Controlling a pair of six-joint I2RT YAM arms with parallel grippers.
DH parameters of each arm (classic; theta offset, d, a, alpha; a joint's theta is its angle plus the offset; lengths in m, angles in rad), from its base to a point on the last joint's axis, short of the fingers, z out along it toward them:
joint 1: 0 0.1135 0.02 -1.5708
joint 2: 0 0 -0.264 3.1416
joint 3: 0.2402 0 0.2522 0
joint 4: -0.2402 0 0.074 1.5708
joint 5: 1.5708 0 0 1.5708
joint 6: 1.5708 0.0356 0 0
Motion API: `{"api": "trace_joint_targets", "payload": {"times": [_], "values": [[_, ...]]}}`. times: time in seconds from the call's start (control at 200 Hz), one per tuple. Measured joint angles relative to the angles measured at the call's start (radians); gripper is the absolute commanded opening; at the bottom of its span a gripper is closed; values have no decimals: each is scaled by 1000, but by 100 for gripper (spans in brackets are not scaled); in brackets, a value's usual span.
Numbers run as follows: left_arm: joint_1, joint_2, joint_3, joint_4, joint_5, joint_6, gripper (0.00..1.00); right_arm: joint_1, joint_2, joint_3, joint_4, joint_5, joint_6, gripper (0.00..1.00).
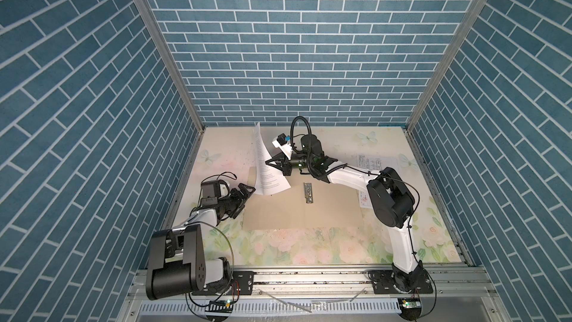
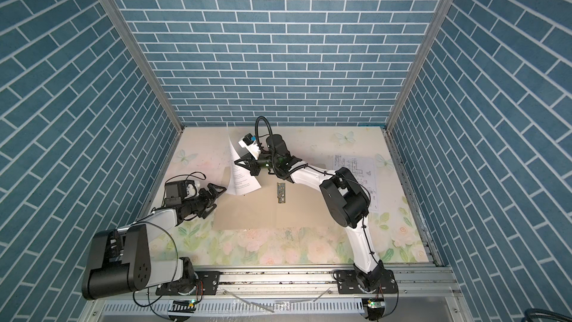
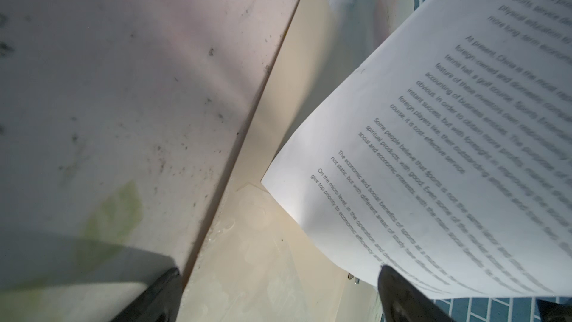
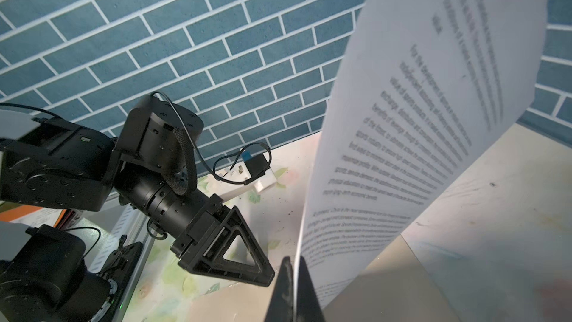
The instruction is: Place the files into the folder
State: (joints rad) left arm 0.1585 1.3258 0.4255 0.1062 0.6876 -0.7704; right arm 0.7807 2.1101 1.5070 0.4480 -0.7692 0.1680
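Holding the text sheet (image 1: 266, 168) by one side edge, the right end effector (image 1: 272, 164) is clenched on it, the page standing curled above the open folder (image 1: 325, 209) on the tabletop (image 1: 309, 249). Left end effector (image 1: 244, 192), fingers spread and empty, waits just beside the sheet's lower corner. The drawing sheet (image 1: 371, 162) lies flat at the far right. Thin, limp paper likely buckles; a grip near a corner or edge suits it.
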Motion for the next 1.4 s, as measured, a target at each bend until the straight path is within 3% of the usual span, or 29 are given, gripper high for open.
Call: {"api": "trace_joint_targets", "payload": {"times": [0.535,1.0,1.4], "values": [[0,11,-5,29,18,-1,100,-11,19,-43,81,-9,72,0],[0,11,-10,37,30,-1,100,-37,114,-43,91,-109,98,0],[0,13,-11,40,34,-1,100,-55,113,-43,-20,43,122,0]]}}
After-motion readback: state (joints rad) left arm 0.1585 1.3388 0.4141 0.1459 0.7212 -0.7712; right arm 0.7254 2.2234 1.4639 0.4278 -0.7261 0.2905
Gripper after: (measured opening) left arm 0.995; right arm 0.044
